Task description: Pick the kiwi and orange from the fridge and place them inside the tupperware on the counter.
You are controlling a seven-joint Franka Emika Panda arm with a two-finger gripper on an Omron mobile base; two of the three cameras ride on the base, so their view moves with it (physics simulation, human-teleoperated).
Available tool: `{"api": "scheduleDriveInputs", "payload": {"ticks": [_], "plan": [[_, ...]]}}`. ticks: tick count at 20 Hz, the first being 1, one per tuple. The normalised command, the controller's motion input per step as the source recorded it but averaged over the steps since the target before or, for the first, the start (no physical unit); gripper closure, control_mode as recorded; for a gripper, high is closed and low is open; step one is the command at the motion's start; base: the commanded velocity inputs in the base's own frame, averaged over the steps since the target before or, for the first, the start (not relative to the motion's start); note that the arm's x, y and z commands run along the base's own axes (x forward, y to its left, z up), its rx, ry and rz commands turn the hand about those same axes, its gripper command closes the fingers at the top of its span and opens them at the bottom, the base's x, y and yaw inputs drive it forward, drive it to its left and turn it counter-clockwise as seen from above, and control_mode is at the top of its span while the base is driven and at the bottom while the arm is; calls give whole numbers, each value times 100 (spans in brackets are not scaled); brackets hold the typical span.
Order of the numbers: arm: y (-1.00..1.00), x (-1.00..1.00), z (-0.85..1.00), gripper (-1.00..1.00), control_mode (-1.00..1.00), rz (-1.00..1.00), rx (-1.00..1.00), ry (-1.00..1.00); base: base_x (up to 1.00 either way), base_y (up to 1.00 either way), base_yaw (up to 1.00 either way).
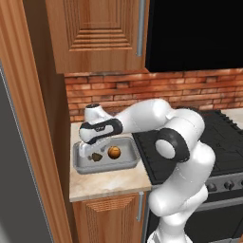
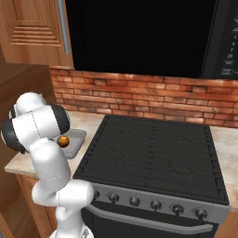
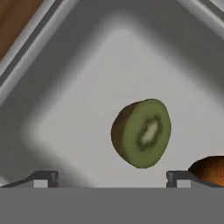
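Observation:
The grey tupperware [image 1: 107, 166] sits on the beige counter [image 1: 107, 182] left of the stove. In it lie the kiwi [image 1: 97, 156] and, just to its right, the orange [image 1: 114, 152]. My gripper [image 1: 89, 151] points down into the tray's left part, open, with nothing between its fingers. In the hand view the kiwi [image 3: 142, 132] shows its green cut face on the tupperware [image 3: 83, 100] floor, a little ahead of my gripper [image 3: 110, 178]. The orange [image 3: 210, 169] lies by the right fingertip [image 3: 178, 178]. The right base view shows the orange [image 2: 63, 141] in the tupperware [image 2: 76, 137] behind my arm.
The black stovetop [image 1: 190, 142] borders the counter on the right. A brick wall [image 1: 142, 90] runs behind, with a wooden cabinet [image 1: 99, 33] above. A tall wooden panel [image 1: 28, 142] and a grey fridge side [image 1: 14, 190] stand at the left.

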Motion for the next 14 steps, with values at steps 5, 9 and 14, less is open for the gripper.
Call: {"api": "scheduleDriveInputs", "payload": {"ticks": [5, 9, 14], "plan": [[-26, -46, 25, -100, -100, -9, 0, -5, 0, 0, 0], [-39, -40, 41, -100, -100, -16, 13, -4, 0, 0, 0], [-45, -38, 46, -100, -100, -20, 22, 0, 0, 0, 0]]}}
